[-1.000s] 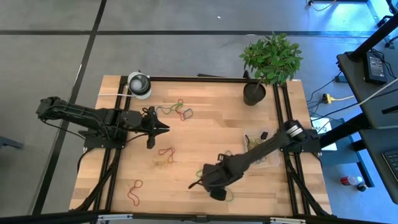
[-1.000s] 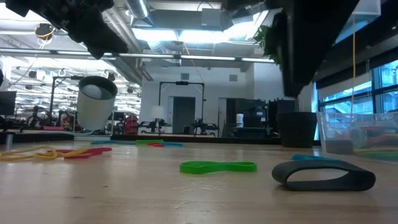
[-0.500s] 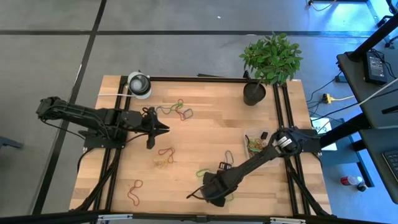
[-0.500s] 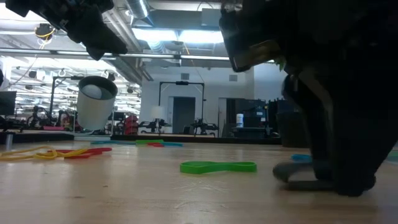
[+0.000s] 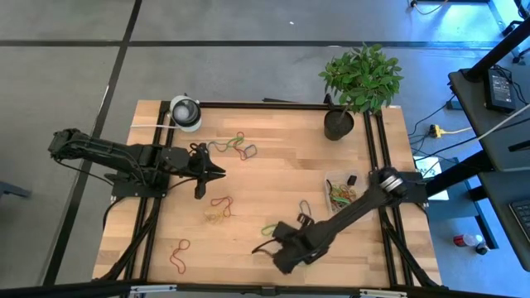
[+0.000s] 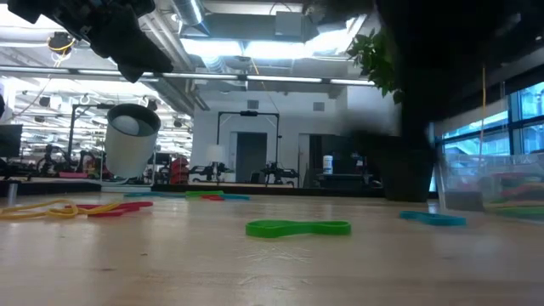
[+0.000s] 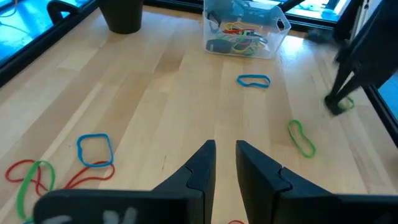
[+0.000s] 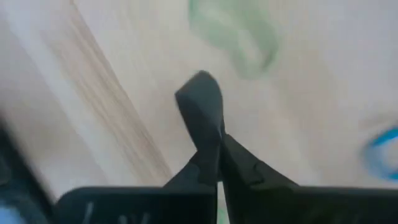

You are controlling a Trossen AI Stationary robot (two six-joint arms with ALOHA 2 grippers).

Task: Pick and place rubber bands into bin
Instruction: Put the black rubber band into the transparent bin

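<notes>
The middle of the pale wooden table (image 5: 281, 178) is left bare, so passage is offered between the two arms. The far edge is blocked by a round white lamp (image 5: 185, 112) at one corner and a black plant pot (image 5: 338, 124) at the other. The right side is occupied by the small clear plastic bin (image 5: 338, 190). Loose coloured rubber bands (image 5: 234, 146) are scattered flat, posing little obstruction. The near right part is crossed by the right arm (image 5: 348, 213).
</notes>
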